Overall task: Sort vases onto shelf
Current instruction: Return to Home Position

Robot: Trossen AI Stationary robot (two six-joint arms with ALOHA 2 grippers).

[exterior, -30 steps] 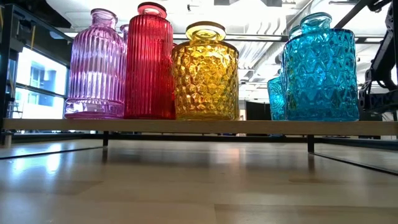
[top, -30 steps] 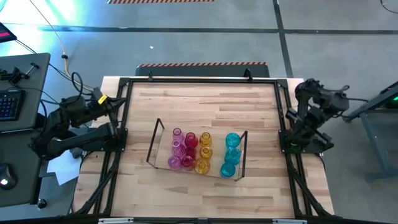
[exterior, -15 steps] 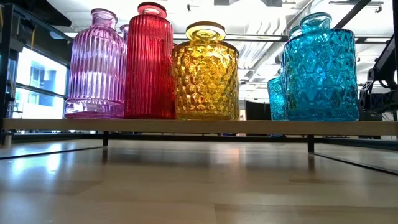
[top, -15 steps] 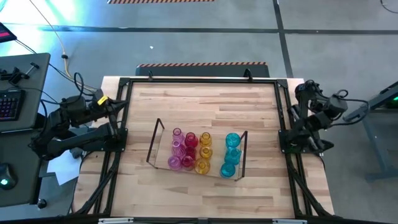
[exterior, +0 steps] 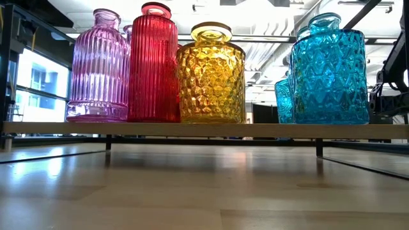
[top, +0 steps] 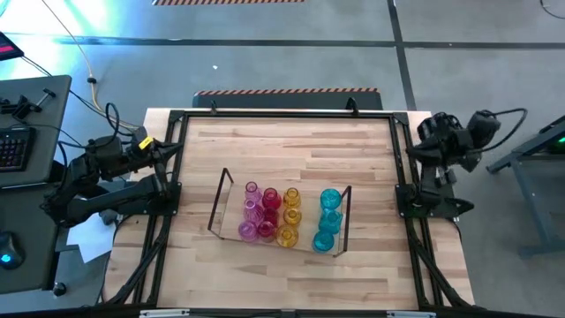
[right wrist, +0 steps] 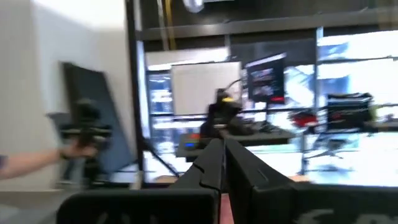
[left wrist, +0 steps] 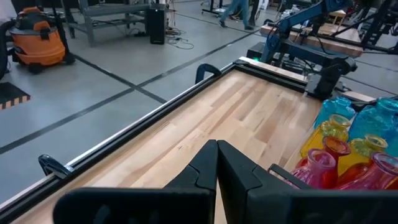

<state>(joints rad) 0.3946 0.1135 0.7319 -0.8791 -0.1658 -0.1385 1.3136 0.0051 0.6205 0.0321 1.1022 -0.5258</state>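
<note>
The vases [top: 287, 216] stand in colour rows on the shelf [top: 221, 201], a wooden board with dark end frames in the middle of the table. From left to right the rows are pink, red, yellow and cyan [top: 328, 221]. The low view shows pink [exterior: 99, 67], red [exterior: 153, 64], yellow [exterior: 211, 73] and cyan [exterior: 330, 70] vases upright on the shelf's floor. My left gripper [top: 174, 146] is shut at the table's left edge, its fingers [left wrist: 217, 162] pointing over the table toward the vases [left wrist: 348, 149]. My right gripper [top: 428, 132] is shut at the table's right edge, held level above the table [right wrist: 222, 158].
A black metal frame [top: 282, 115] runs around the wooden table. A keyboard and desk [top: 22, 141] sit left of the left arm. Bare wood [top: 291, 150] lies between the shelf and the far edge. A person's hand [right wrist: 25, 163] shows in the room beyond.
My right arm has swung about at the table's right edge; its wrist has dipped and then risen again toward the far side. The gripper has stayed shut. The vases and the shelf have kept still.
</note>
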